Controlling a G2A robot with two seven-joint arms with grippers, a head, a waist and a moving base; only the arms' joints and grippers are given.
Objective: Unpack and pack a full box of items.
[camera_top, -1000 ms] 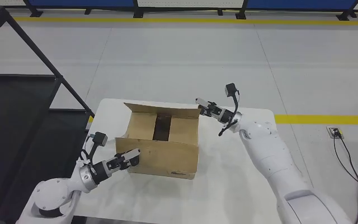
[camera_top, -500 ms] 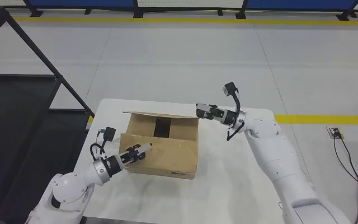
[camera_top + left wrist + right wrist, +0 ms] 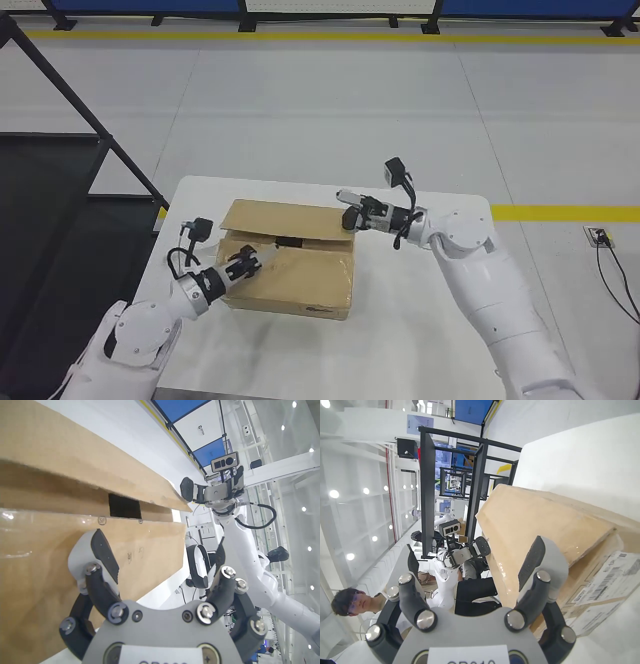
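Grey shop floor (image 3: 320,100) all round, white bench (image 3: 430,330) in front.

Top view: cardboard box (image 3: 300,290) sits mid-bench, long axis side to side across the robot's front. Both long flaps are folded in but not flat, with a dark gap (image 3: 290,240) between them. Left gripper (image 3: 252,262) is on the near flap (image 3: 310,262), toward its left end. Right gripper (image 3: 348,208) is at the right-hand end of the far flap (image 3: 280,216).

Left wrist view: left gripper (image 3: 160,542), jaws spread, nothing between them. One pad (image 3: 103,552) lies against the near flap (image 3: 50,550). Far flap (image 3: 75,455) stands raised above it, free edge overhanging the gap (image 3: 124,508). Right gripper (image 3: 197,491) sits right at that flap's far corner.

Right wrist view: right gripper (image 3: 472,560), jaws spread, empty. One finger is over the far flap (image 3: 532,520) near its end; can't confirm contact. Shipping label (image 3: 602,580) is on the box (image 3: 577,580) wall below.

My read: packing end, closing step. Near flap is the lower one, so it should seat first and the far flap fold over it. Each arm is already nearest its own flap. Both pushes go downward, square to the flaps' long axis.
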